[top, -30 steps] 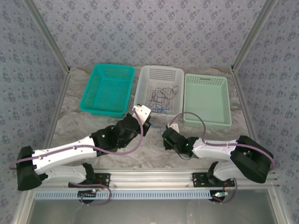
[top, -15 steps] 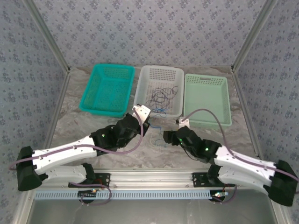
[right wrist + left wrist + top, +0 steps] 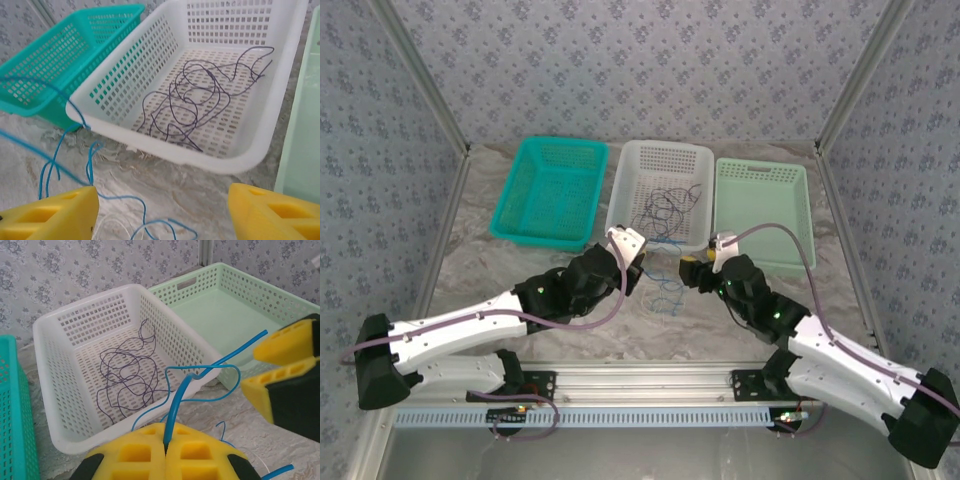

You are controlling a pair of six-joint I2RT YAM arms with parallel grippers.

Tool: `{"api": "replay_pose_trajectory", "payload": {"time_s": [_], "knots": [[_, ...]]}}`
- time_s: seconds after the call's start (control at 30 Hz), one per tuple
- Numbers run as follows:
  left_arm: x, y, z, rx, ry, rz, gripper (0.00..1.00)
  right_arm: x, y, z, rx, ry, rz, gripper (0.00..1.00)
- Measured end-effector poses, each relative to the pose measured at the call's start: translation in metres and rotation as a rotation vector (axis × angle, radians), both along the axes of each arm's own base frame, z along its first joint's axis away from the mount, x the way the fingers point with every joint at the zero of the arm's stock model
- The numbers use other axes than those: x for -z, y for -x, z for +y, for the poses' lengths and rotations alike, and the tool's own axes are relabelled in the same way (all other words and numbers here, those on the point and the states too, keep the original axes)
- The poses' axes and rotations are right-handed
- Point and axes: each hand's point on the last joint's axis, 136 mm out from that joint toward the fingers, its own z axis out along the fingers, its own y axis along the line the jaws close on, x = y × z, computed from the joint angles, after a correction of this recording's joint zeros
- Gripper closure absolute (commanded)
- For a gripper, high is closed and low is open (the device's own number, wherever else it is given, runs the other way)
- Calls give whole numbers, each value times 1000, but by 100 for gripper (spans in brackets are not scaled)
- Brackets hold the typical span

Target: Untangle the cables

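Two cables matter here, plus three baskets on the table: teal basket, white basket, pale green basket. Dark cable sits loose and looped on the floor of the white basket, apart from both arms. Blue cable is out on the table just in front of the white basket's near wall, between the two grippers. Left gripper has its fingers pressed together, pinching the blue cable right at the seam. From that pinch the strand rises, kinks, then runs up and across toward the right gripper, and its free tip ends just beside those fingers, not touching as far as I can tell. Long axis of that free run is roughly left gripper to right gripper, tip pointing at the right one. Remaining blue loops hang off the kink and trail down onto the table nearer the arm bases. Right gripper is spread wide with nothing between its fingers; in the right wrist view blue loops show low between the fingers, on the table beyond them, and more lie past the left finger. My read: the right arm is the one to take the free end, since it is nearest and empty. It needs to shift sideways so the strand crosses the gap square to the fingers. Risk is closing on a loop instead of the straight run, which would tighten the snarl.
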Motion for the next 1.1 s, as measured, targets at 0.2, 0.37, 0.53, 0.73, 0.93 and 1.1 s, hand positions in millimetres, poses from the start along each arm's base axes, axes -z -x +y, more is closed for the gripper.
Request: {"api": "replay_pose_trajectory", "payload": {"time_s": [0.2, 0.37, 0.53, 0.73, 0.93, 1.1], "knots": [[1, 2, -2, 17, 1, 7, 96, -2, -3, 22, -103, -10, -23, 38], [2, 3, -4, 24, 2, 11, 96, 5, -5, 37, -168, -1, -5, 42], [3, -1, 0, 3, 7, 23, 96, 1, -2, 42, -200, -15, -14, 43], [6, -5, 4, -9, 6, 40, 96, -19, 6, 37, -216, -39, -67, 38], [5, 2, -5, 52, 31, 59, 96, -18, -1, 43, -235, -29, -81, 39], [6, 8, -11, 97, 38, 76, 96, -3, -13, 57, -264, 27, -44, 73]]}}
